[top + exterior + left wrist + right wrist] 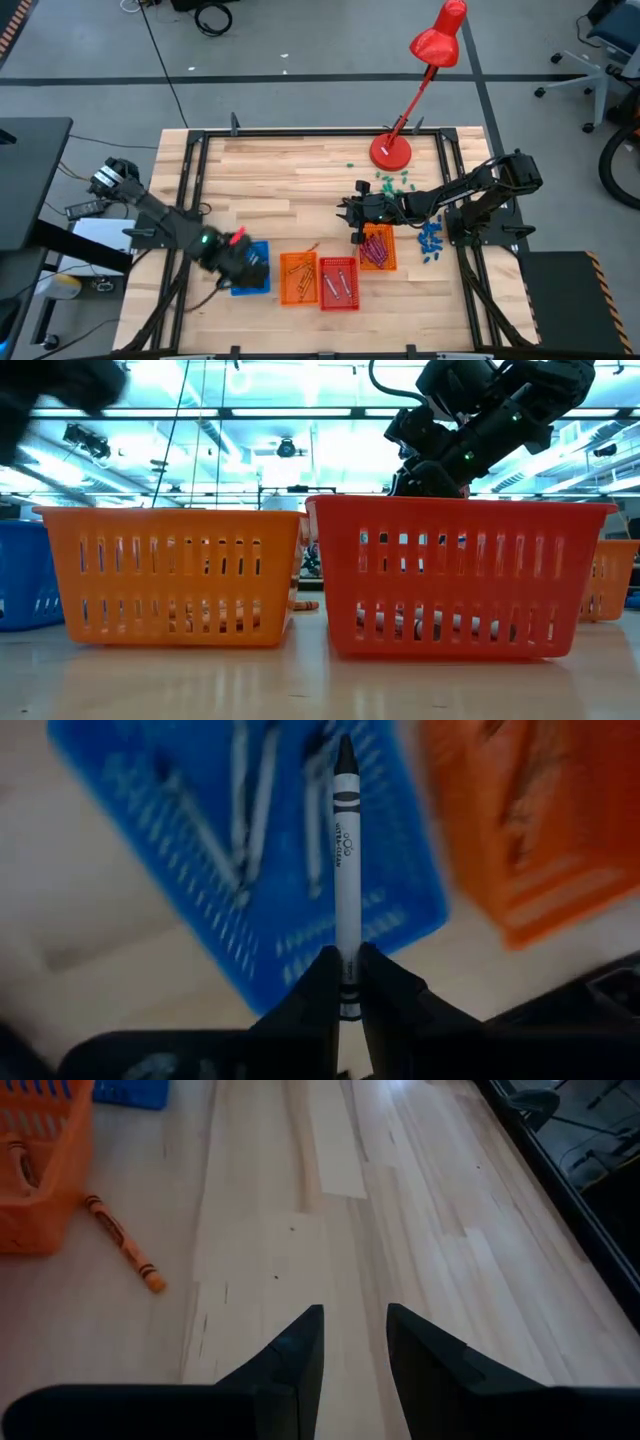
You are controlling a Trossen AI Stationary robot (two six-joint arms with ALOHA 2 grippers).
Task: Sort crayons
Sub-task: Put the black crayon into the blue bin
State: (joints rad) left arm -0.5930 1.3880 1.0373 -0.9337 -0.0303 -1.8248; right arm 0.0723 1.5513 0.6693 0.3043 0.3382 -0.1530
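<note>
My left gripper [347,955] hangs over the blue tray [170,780], shut on a grey-white crayon [346,850] with a dark tip. Several grey-white crayons [250,810] lie on that tray's floor. In the high view this gripper [240,262] is at the table's near left. My right gripper [355,1312] stands open over bare wood near the table's middle [352,215], with nothing between its fingers. An orange crayon [122,1242] lies flat on the table beside an orange tray [35,1170]. Magenta crayons [376,250] lie in another orange tray. My left gripper pinches the grey-white crayon by its blunt end [347,982] between its two fingers. The crayon runs on along the fingers, and its dark tip [345,755] points away from them toward the blue tray below. It is lifted clear of tray and table.
Four trays stand in a row near the front: blue [250,272], orange [298,278], red [338,284], orange [377,248]. A red desk lamp [392,150] stands at the far side, with teal bits [395,182] near it and blue bits [430,240] at the right.
</note>
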